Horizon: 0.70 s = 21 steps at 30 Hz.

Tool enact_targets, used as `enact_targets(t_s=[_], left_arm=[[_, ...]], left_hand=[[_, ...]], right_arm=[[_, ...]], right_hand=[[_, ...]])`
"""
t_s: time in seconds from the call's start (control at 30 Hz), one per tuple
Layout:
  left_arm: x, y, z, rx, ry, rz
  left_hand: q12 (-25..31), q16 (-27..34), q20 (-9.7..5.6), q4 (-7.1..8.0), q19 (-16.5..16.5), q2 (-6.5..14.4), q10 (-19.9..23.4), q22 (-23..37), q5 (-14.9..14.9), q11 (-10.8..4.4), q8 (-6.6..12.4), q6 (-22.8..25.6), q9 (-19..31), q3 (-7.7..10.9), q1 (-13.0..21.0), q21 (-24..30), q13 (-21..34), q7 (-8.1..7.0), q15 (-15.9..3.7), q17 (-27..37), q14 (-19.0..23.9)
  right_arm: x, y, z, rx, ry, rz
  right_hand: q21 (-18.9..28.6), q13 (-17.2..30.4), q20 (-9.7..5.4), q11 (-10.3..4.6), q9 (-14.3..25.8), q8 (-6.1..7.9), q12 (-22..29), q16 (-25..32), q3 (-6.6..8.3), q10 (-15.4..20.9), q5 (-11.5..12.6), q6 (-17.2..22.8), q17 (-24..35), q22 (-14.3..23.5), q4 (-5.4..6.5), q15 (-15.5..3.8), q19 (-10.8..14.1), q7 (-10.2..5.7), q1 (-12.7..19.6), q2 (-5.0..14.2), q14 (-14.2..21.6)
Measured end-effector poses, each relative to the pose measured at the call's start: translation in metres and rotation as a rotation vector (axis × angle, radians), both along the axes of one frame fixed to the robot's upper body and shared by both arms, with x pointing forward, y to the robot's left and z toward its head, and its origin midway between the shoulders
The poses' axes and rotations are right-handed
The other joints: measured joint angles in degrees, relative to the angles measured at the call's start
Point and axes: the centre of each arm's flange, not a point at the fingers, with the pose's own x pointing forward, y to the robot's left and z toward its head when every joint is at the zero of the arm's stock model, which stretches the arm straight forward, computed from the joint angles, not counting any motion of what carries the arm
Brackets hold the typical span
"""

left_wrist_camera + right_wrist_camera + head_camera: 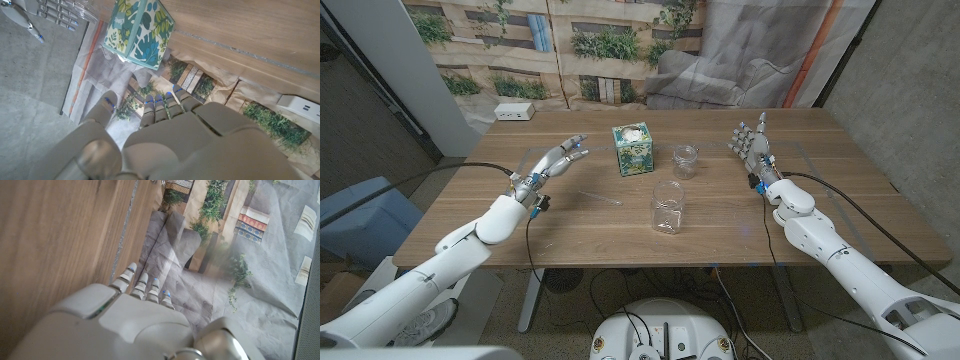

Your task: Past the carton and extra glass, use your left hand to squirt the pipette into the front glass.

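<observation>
the left hand (558, 160) hovers over the desk (470, 225) at centre left of the head view, fingers stretched out and slightly apart, holding nothing. just below and right of it in that frame lies the pipette (598, 197), a thin clear sliver flat on the wood, apart from the fingers. right of the hand, near the upper middle, stands the leaf-patterned carton (632, 148), and the left wrist view has the same carton close past the fingertips (155, 102). beside the carton sits the extra glass (686, 160); lower, at the middle of the frame, stands the front glass (668, 207), upright and seemingly empty. the right hand (753, 146) stands at upper right with fingers up and spread, empty.

as i judge it, the task is at its start: the pipette is not yet picked up. the next move calls for the left hand to come down and back toward the pipette, pinch its bulb end without flicking it away, then carry it to the front glass.
</observation>
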Motion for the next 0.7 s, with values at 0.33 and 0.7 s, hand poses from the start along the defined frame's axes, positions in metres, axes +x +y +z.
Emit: enact_targets(t_s=[0.33, 0.7], left_arm=[[-0.009, -0.002, 0.004, 0.152, -0.09, 0.05], [-0.012, -0.005, -0.006, 0.247, -0.158, 0.099]], left_hand=[[0.26, 0.22, -0.09, -2.71, 4.47, -0.9, 5.7, 0.13, 0.0, -2.62, 1.13, 6.09, 0.0, -0.28, 4.88, 0.36, 0.08, -3.01, -0.13, 0.0, 5.36], [0.66, 0.22, 0.0, -3.34, 7.33, -3.34, 9.86, 0.16, 0.27, -4.96, 1.87, 10.09, 0.3, -0.91, 9.11, 0.37, 0.2, -4.57, -0.16, 0.0, 8.92]], right_arm=[[0.0, 0.0, 0.0, 0.0, 0.0, 0.0], [0.0, 0.0, 0.0, 0.0, 0.0, 0.0]], right_hand=[[0.0, 0.0, 0.0, 0.0, 0.0, 0.0, 0.0, 0.0, 0.0, 0.0, 0.0, 0.0, 0.0, 0.0, 0.0, 0.0, 0.0, 0.0, 0.0, 0.0, 0.0], [0.0, 0.0, 0.0, 0.0, 0.0, 0.0, 0.0, 0.0, 0.0, 0.0, 0.0, 0.0, 0.0, 0.0, 0.0, 0.0, 0.0, 0.0, 0.0, 0.0, 0.0]])
